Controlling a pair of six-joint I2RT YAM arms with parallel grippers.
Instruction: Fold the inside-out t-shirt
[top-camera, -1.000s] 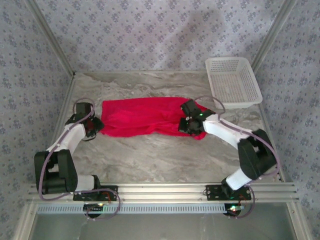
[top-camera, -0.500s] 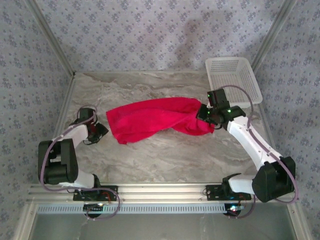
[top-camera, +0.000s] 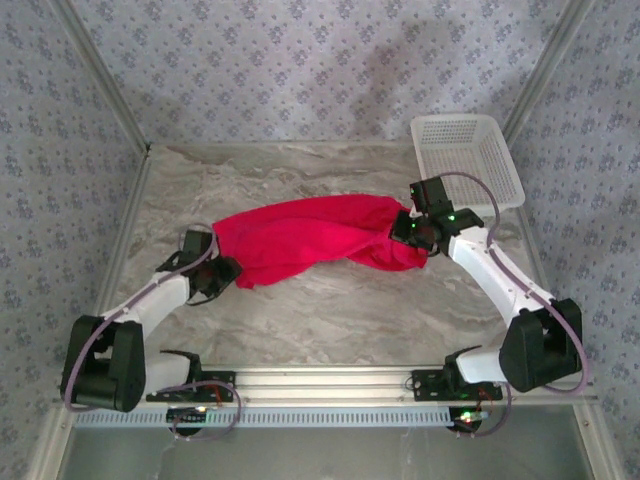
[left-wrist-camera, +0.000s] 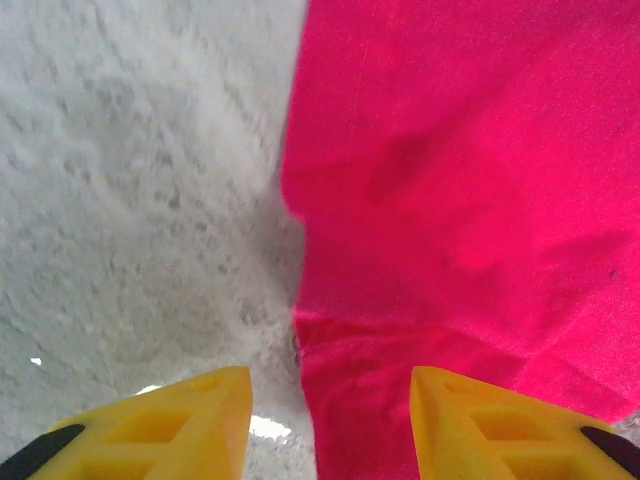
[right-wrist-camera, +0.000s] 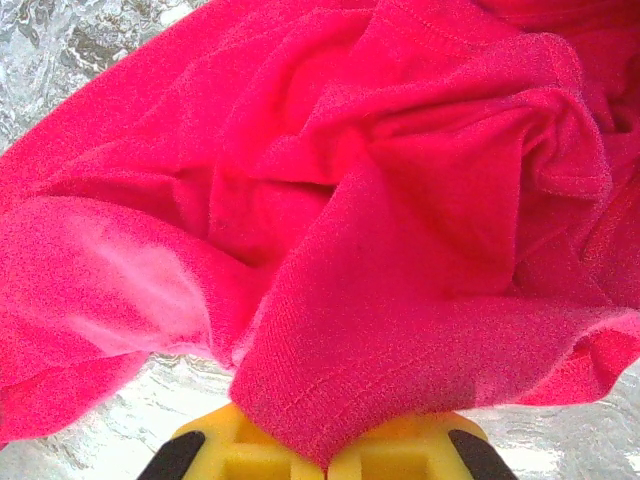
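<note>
The bright red inside-out t-shirt (top-camera: 310, 238) lies stretched across the middle of the marble table, bunched and lifted at its right end. My right gripper (top-camera: 408, 229) is shut on that right end; in the right wrist view a hemmed fold of red cloth (right-wrist-camera: 400, 330) comes out from between the closed yellow fingers (right-wrist-camera: 250, 450). My left gripper (top-camera: 232, 272) sits at the shirt's lower left corner, open. In the left wrist view its yellow fingertips (left-wrist-camera: 190, 415) straddle the shirt's left edge (left-wrist-camera: 300, 330), with cloth under the right one. The white tag is hidden.
A white mesh plastic basket (top-camera: 466, 162) stands at the back right corner, just behind the right arm. Patterned walls enclose the table (top-camera: 330, 320) on three sides. An aluminium rail (top-camera: 320, 385) runs along the near edge.
The right gripper carried the shirt's right end to the right and back, dragging the cloth off the left arm. The left gripper then moved right and nearer, up to the shirt's lower left corner.
</note>
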